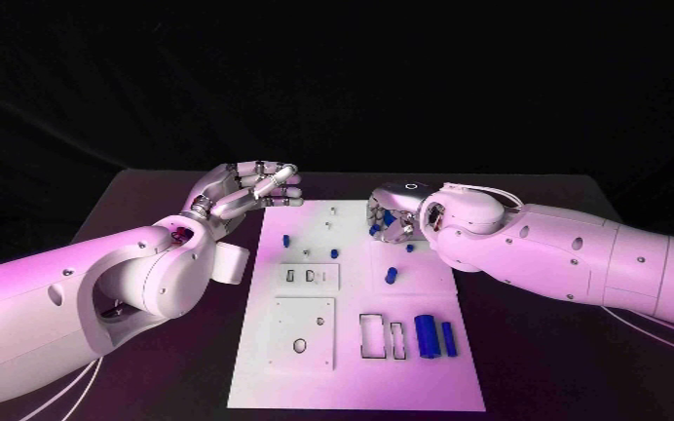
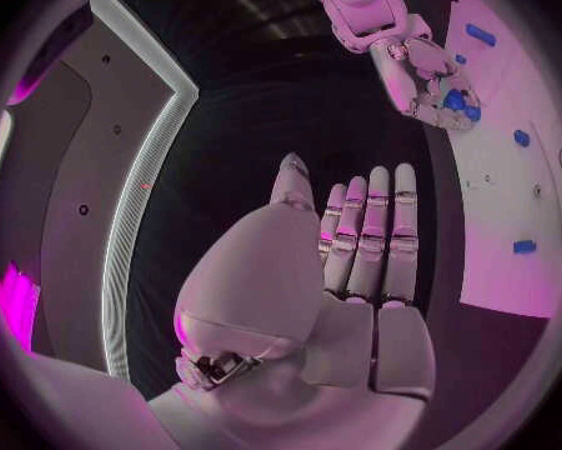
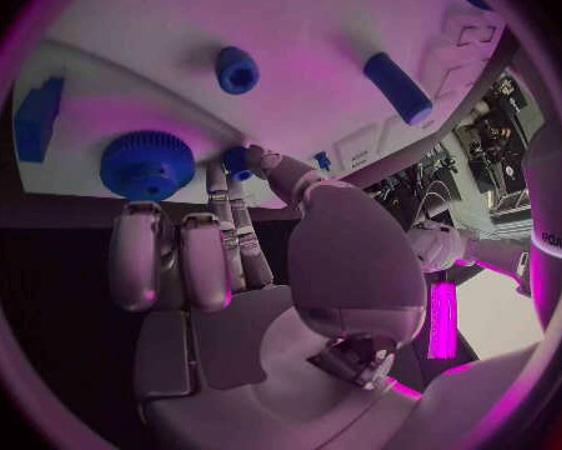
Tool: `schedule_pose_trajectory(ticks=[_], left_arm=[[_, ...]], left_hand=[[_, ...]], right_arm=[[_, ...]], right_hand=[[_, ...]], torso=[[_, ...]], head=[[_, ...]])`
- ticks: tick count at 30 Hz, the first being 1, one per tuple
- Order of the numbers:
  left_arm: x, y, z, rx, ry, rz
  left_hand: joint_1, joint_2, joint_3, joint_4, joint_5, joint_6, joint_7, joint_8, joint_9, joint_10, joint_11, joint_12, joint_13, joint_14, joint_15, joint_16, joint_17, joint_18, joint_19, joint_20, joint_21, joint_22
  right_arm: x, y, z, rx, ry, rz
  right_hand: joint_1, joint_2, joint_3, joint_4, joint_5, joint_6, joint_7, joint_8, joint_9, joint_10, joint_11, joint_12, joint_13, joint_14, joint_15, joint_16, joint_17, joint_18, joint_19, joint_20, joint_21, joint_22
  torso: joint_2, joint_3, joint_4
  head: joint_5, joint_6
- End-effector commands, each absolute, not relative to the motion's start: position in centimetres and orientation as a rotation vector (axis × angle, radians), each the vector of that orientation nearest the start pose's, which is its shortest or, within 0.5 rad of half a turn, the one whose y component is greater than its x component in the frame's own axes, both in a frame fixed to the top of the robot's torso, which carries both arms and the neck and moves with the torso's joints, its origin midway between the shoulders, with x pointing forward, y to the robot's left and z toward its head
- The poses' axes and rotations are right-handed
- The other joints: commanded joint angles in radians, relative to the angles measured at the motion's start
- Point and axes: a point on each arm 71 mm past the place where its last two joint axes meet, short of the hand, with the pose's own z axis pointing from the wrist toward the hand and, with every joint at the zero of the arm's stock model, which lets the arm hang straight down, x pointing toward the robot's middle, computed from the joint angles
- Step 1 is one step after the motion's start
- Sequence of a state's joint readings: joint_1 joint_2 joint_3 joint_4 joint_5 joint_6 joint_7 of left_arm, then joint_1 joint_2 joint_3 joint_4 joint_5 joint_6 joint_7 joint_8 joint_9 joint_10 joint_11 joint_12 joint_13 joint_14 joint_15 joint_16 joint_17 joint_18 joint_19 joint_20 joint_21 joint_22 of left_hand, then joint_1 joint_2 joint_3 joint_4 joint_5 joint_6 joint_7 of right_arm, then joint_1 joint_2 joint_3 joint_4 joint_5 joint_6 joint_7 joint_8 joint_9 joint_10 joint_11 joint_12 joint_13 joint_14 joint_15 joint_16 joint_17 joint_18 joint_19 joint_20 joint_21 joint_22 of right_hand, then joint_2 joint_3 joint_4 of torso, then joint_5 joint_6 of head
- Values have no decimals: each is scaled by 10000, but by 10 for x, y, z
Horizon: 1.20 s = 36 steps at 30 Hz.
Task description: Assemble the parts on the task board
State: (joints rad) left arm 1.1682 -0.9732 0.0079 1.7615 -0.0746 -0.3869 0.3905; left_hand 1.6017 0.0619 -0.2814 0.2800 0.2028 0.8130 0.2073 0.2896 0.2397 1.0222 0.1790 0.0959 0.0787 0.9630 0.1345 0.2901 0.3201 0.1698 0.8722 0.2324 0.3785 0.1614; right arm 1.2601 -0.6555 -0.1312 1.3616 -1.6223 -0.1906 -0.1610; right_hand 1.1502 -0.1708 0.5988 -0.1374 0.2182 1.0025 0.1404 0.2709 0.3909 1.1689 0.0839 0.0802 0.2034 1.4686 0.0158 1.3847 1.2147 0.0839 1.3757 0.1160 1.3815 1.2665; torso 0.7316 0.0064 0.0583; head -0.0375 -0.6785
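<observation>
The white task board lies in the middle of the black table. Blue parts are on it: small pegs near its far left, one peg mid-board, two long rectangular blocks at the near right. My right hand hovers low over the far right of the board, beside a blue gear. A small blue piece sits right at its thumb and fingertip; whether they pinch it is unclear. My left hand hangs off the board's far left corner, fingers straight and holding nothing.
Rectangular recesses and a square plate with holes mark the board's near half. A blue peg, a cylinder and a block lie near my right hand. Bare black table flanks the board on both sides.
</observation>
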Motion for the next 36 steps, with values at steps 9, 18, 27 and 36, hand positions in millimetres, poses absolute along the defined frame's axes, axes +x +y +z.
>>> schedule_pose_trajectory(ticks=[9,18,27,36], left_arm=[[444,204,-153,-10339,14234,-16005],[445,207,-153,-10382,14229,-15904],[446,209,-154,-10404,14193,-15827],[446,208,-153,-10391,14192,-15844]], left_hand=[[0,148,-110,16,-53,-128,109,-91,32,-135,8,-94,-11,-84,4,-55,53,74,20,37,44,18],[11,171,-146,6,-82,-175,127,-112,49,-177,21,-134,-13,-99,13,-67,88,71,11,43,52,19],[31,201,-210,-10,-121,-227,153,-131,85,-227,33,-184,-12,-173,35,-115,135,62,-39,56,41,11],[40,212,-233,-16,-126,-243,161,-136,99,-243,36,-200,-11,-206,43,-137,150,59,-64,60,33,6]], right_arm=[[508,-149,-200,-3842,16763,4806],[505,-143,-188,-3416,15932,4970],[514,-130,-177,-2959,15091,5146],[522,-109,-176,-2973,14915,5356]], right_hand=[[457,570,1014,108,-855,372,-182,587,707,756,-215,5,144,395,-276,266,209,-267,342,-174,446,669],[478,484,1092,65,-855,321,-173,651,841,769,-217,-41,163,402,-280,302,246,-279,367,-188,486,738],[448,398,1133,64,-858,257,-162,662,914,735,-199,-95,167,412,-269,338,289,-302,425,-184,550,846],[417,367,1185,90,-853,183,-141,643,953,674,-173,-142,161,412,-248,351,291,-302,417,-172,552,851]], torso=[[50,12,-3],[59,6,2],[106,9,48],[151,6,60]], head=[[9,22],[18,122],[3,207],[30,189]])
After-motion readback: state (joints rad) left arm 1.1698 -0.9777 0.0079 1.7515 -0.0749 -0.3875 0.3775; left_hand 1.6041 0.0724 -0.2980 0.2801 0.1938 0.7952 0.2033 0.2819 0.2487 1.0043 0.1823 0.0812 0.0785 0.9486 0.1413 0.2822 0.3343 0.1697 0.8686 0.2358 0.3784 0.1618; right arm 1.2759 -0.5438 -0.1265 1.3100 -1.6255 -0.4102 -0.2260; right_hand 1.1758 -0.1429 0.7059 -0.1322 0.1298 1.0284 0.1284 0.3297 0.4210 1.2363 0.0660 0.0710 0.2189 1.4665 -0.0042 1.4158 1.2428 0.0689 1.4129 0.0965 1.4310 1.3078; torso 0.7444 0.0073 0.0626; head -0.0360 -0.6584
